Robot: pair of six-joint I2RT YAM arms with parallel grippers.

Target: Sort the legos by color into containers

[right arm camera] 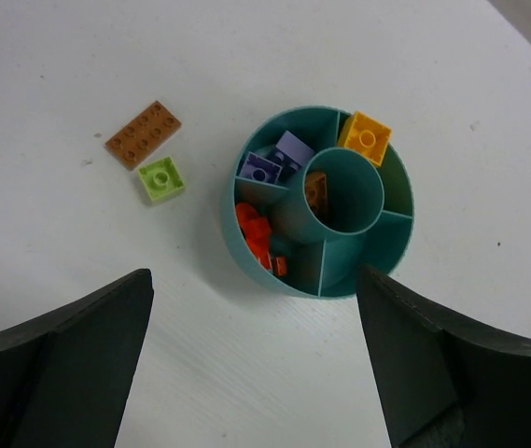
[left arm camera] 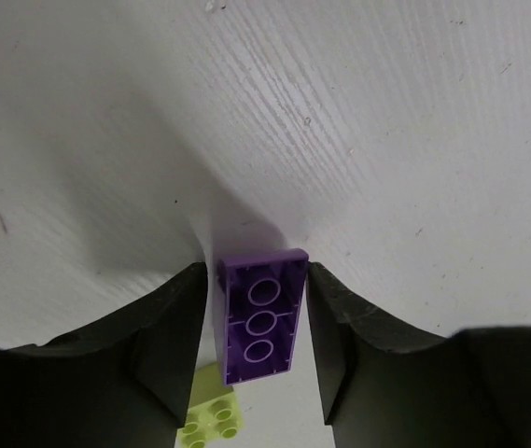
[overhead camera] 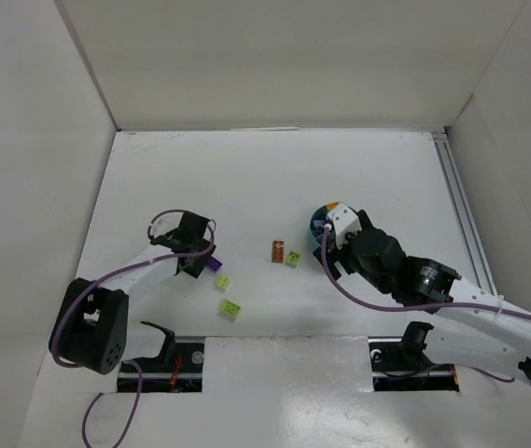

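The left end effector (left arm camera: pixel 256 278) is low on the white counter (left arm camera: pixel 414 112). Its two dark fingers (left arm camera: pixel 167 336) stand very close on both sides of a purple brick (left arm camera: pixel 260 317). I cannot tell whether they already press it. The brick is long and glossy, with three rings in a row on its face. A lime green brick (left arm camera: pixel 211 418) lies just beside it, nearer to the arm.

The right end effector (right arm camera: pixel 254 278) hangs released above the round teal bowl (right arm camera: pixel 340 283). Two pale purple bricks (right arm camera: pixel 279 159) lie in one compartment and several red bricks (right arm camera: pixel 258 238) in the next one. A brown brick (right arm camera: pixel 316 191) is in the central cup, and a yellow brick (right arm camera: pixel 366 137) sits at the rim. Beside the bowl lie a flat brown plate (right arm camera: pixel 143 134) and a small lime green square (right arm camera: pixel 161 179).
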